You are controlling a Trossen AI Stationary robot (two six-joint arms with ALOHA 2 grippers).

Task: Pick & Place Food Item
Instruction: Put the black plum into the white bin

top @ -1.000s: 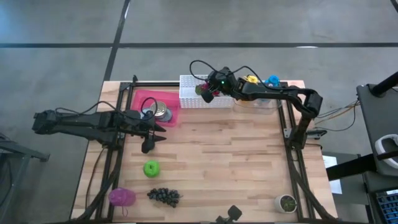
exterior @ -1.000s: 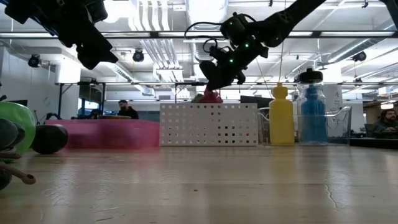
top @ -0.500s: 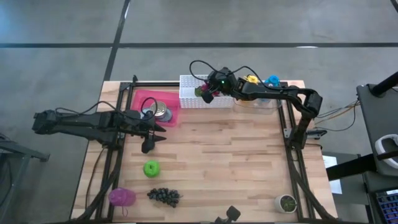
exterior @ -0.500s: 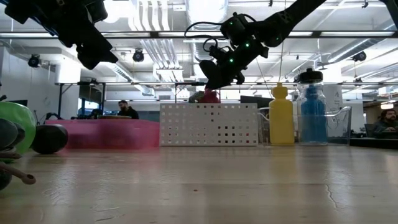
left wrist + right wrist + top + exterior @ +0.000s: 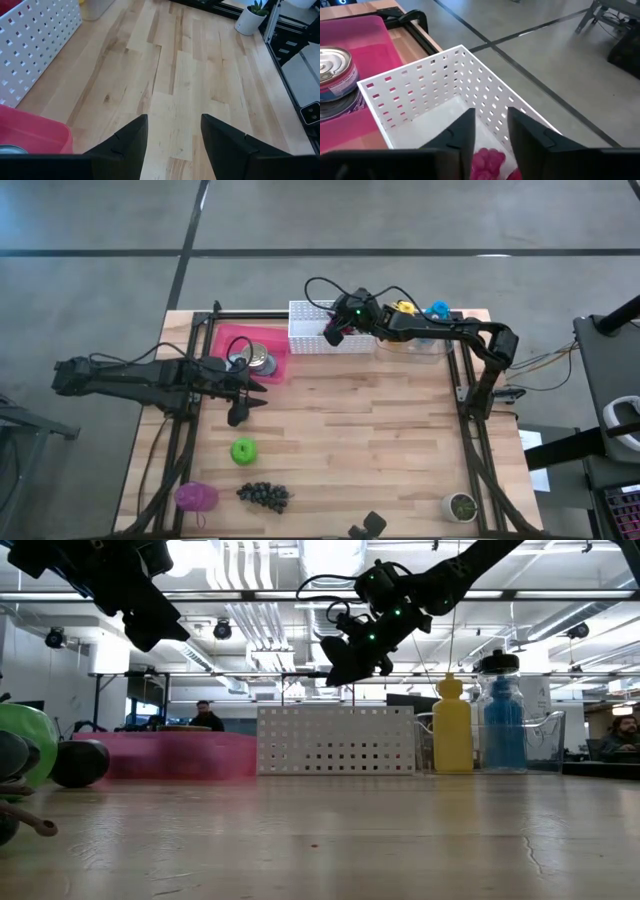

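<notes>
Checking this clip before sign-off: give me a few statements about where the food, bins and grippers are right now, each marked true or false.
1. The right gripper is over the white basket. True.
2. A pink food item lies in the white basket. True.
3. The green apple is in the pink tray. False: it sits on the bare table, in front of the left gripper.
4. The left gripper holds the grapes. False: its fingers are open and empty; the grapes lie near the table's front edge.
5. A tin can is in the pink tray. True.
</notes>
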